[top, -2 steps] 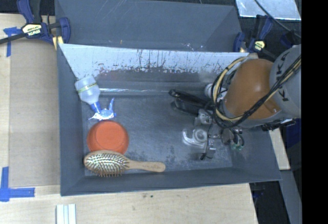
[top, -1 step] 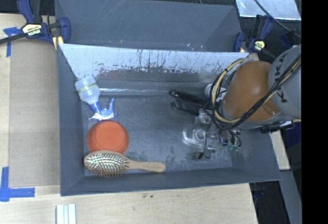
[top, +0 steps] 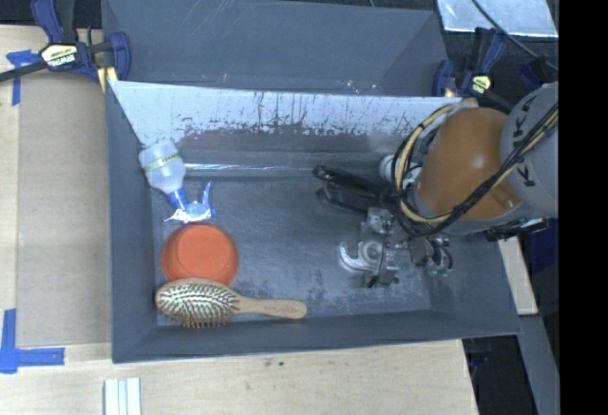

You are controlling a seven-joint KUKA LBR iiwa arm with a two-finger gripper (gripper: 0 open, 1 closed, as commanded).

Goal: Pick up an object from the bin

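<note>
My gripper [top: 378, 252] is low over the bin floor in the right half, pointing down under the orange-domed wrist. A small pale curved piece [top: 352, 258] shows right at its left side; whether it is a loose thing or part of the gripper I cannot tell. A black elongated thing [top: 348, 187] lies just behind the gripper, toward the back wall. Nothing can be seen held.
At the bin's left lie a clear plastic bottle with a blue neck [top: 169, 174], a round orange thing [top: 199, 254] and, along the front wall, a hairbrush with a wooden handle [top: 224, 305]. Bare floor separates them from the gripper.
</note>
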